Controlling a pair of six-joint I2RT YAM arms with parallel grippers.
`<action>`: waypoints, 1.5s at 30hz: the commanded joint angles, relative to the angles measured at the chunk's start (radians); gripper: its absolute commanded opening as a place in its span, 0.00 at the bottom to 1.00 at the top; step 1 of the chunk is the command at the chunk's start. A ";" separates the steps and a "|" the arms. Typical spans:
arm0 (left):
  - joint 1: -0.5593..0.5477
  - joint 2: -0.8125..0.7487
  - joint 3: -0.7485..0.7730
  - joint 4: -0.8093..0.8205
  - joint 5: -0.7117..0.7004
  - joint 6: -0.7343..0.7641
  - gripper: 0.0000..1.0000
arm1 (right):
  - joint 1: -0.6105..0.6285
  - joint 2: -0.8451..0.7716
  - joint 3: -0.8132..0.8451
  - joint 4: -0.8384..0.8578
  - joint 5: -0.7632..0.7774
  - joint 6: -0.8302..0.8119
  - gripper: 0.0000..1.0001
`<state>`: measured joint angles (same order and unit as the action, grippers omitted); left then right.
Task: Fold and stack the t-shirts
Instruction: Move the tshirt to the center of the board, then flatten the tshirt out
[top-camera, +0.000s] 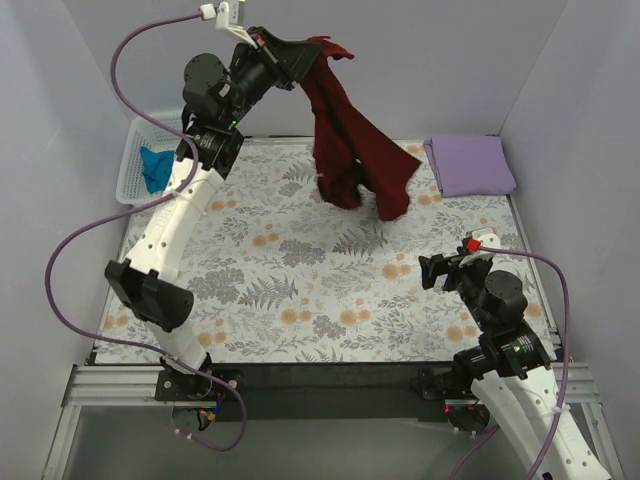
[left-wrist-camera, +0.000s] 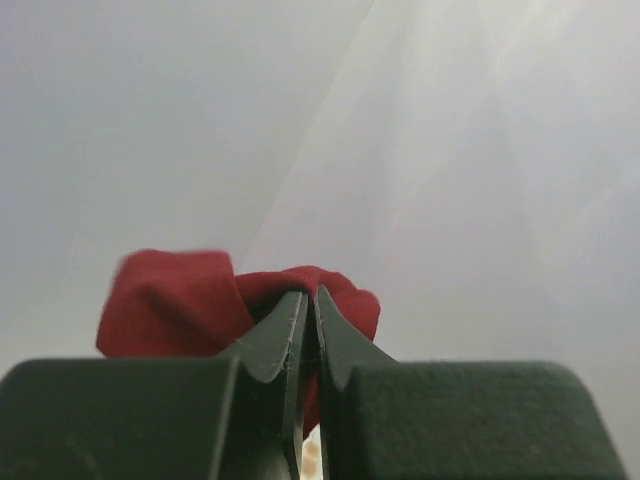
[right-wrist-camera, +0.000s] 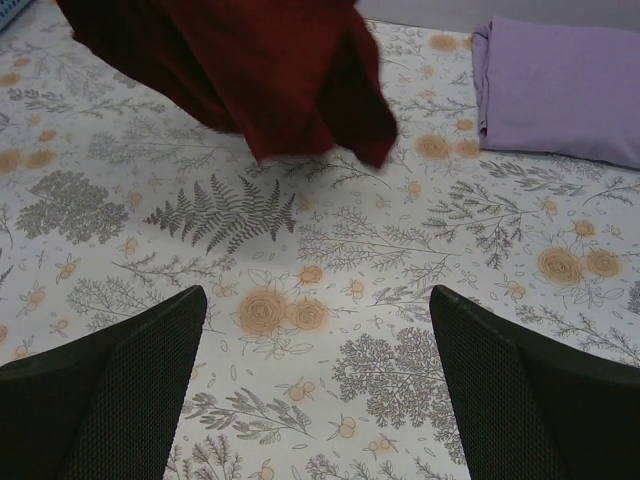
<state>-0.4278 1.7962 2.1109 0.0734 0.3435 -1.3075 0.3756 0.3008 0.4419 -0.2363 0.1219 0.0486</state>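
My left gripper (top-camera: 283, 52) is raised high at the back of the table and shut on the maroon t-shirt (top-camera: 350, 135), which hangs crumpled with its lower end near the floral cloth. In the left wrist view the red fabric (left-wrist-camera: 180, 300) bunches around the closed fingertips (left-wrist-camera: 295, 320). A folded lavender t-shirt (top-camera: 470, 165) lies at the back right, also seen in the right wrist view (right-wrist-camera: 570, 85). A teal t-shirt (top-camera: 155, 168) sits in the white basket (top-camera: 135, 190) at the left. My right gripper (top-camera: 440, 270) hovers open over the cloth at the right, empty (right-wrist-camera: 318, 305).
The floral-print cloth (top-camera: 300, 270) covers the table. Grey walls enclose the left, back and right sides. A black rail (top-camera: 320, 378) runs along the near edge between the arm bases.
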 joint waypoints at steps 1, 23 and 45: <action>0.029 -0.199 -0.165 0.000 0.037 0.098 0.00 | 0.005 -0.020 0.024 0.019 0.036 -0.003 0.98; 0.034 -0.850 -1.502 -0.276 -0.687 0.180 0.47 | 0.003 0.351 0.239 -0.204 -0.252 0.117 0.98; 0.035 -0.830 -1.520 -0.284 -0.666 0.202 0.51 | 0.005 0.785 0.311 -0.201 -0.358 0.007 0.82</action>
<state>-0.3965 0.9867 0.5629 -0.2104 -0.3016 -1.1191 0.3756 1.0855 0.7486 -0.4622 -0.2401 0.0727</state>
